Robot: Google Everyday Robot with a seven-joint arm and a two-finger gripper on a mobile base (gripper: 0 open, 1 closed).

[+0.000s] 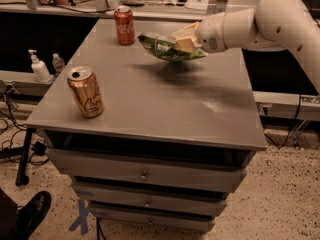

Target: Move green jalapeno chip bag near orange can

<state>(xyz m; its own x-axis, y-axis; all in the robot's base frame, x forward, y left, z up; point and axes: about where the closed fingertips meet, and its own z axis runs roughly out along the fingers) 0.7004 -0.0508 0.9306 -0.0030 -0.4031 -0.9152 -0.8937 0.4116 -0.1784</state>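
The green jalapeno chip bag (162,47) hangs in the air above the back middle of the grey cabinet top (165,104), casting a shadow below it. My gripper (183,40) is shut on the bag's right end, with the white arm reaching in from the right. The orange can (86,91) stands upright near the front left corner of the top, well to the left of and nearer than the bag.
A red cola can (124,25) stands at the back left of the top. Drawers sit below the top's front edge. A soap dispenser (39,67) and a small bottle stand on a ledge to the left. A shoe (30,215) shows at bottom left.
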